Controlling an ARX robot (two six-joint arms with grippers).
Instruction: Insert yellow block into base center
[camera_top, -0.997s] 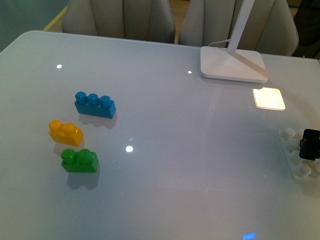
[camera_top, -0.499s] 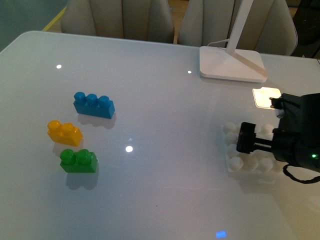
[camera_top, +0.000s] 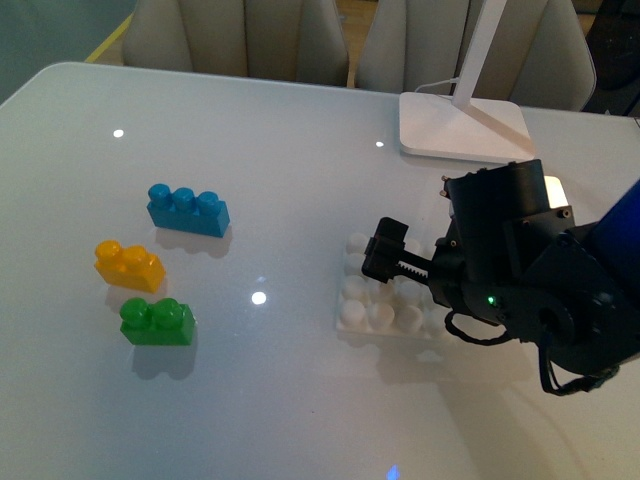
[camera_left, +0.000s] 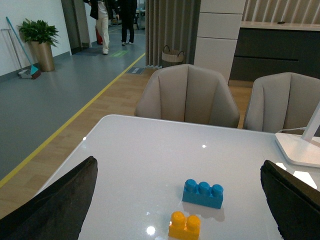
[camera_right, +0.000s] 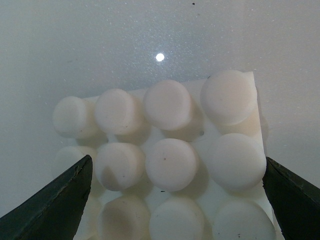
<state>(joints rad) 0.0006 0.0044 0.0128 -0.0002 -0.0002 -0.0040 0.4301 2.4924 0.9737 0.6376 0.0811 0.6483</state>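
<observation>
Right gripper (camera_right: 177, 165), clamped on the flat white square studded plastic base (camera_top: 365, 318), has carried it leftward across the desk (camera_top: 300, 120) toward the small yellow-orange two-stud brick (camera_top: 129, 265)

The front view is rather dim, unevenly lit from above and slightly soft. The glossy table (camera_top: 300, 420) mirrors small pinpoints of ceiling light left of the lamp foot (camera_top: 465, 128) and well nearer the camera than it. A warm glare patch (camera_top: 553, 190) lies just in front of the lamp foot. Far left of the lamp foot, the green brick (camera_top: 158, 322) casts a soft, faint shadow. The left wrist view is daylit and clear, though the left gripper's fingers (camera_left: 55, 200) are dark and blurred. In the right wrist view, the base (camera_right: 170, 165) looks slightly soft under flat light.
</observation>
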